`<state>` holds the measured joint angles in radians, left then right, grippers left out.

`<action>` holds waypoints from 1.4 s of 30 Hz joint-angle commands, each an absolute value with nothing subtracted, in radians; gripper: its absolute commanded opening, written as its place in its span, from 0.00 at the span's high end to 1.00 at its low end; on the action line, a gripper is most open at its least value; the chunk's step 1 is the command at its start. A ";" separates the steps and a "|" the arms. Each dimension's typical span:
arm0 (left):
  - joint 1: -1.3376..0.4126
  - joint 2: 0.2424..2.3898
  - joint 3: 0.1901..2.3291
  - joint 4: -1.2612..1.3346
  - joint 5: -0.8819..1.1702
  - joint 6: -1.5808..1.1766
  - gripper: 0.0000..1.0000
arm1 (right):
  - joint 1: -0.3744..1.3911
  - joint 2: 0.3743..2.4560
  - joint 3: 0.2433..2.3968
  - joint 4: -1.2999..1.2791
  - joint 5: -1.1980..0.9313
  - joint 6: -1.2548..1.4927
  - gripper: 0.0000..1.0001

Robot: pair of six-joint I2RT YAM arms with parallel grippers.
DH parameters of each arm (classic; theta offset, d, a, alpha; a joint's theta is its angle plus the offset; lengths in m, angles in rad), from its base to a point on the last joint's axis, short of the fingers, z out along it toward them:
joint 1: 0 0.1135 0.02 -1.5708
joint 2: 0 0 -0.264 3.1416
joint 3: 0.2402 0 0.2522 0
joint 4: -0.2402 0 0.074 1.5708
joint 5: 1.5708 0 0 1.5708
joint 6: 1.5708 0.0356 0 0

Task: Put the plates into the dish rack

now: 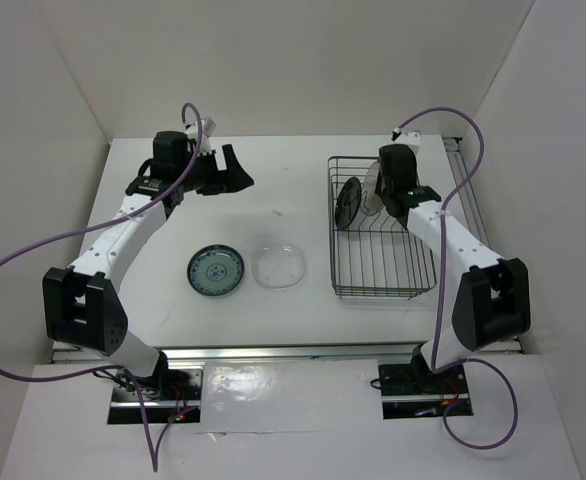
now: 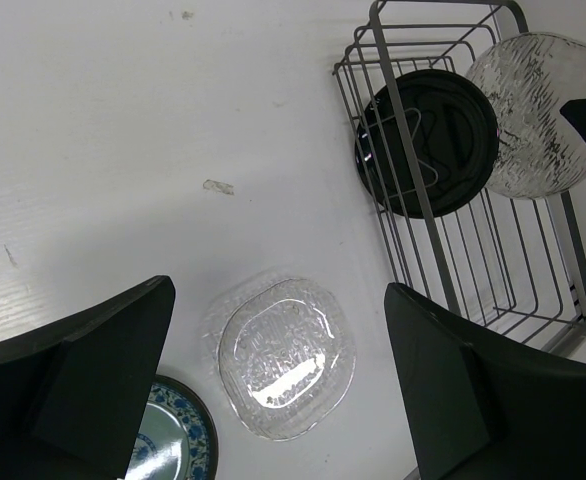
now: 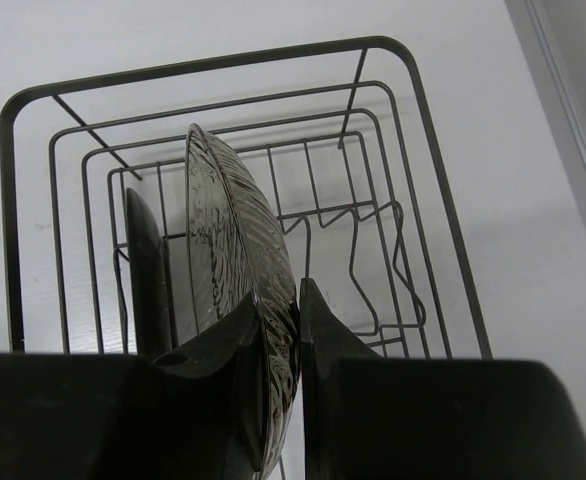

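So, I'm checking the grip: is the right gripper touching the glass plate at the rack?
Touching. The right wrist view shows the right gripper clamped on the glass plate, one finger on each face.

I can read no text, label, brand or number in any of my three views. The blue plate (image 1: 216,271), lower left of centre, shows only a painted pattern.
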<state>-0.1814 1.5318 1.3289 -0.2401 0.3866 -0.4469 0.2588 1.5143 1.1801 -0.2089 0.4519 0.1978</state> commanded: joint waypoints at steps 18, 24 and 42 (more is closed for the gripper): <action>-0.184 1.534 1.362 -0.218 0.422 -0.430 0.00 | 0.264 1.577 1.255 -0.163 0.434 0.215 0.64; -0.184 1.543 1.362 -0.218 0.420 -0.440 0.00 | 0.264 1.577 1.264 -0.163 0.434 0.215 0.46; -0.120 1.395 1.297 -0.638 -0.121 -0.704 0.00 | 0.273 1.227 1.108 -0.157 0.238 0.288 0.00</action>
<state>-0.1627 1.4891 1.3647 -0.5220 -0.0273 -0.6025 0.2649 1.3323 1.1645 -0.2131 0.3588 0.2432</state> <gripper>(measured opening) 1.001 0.999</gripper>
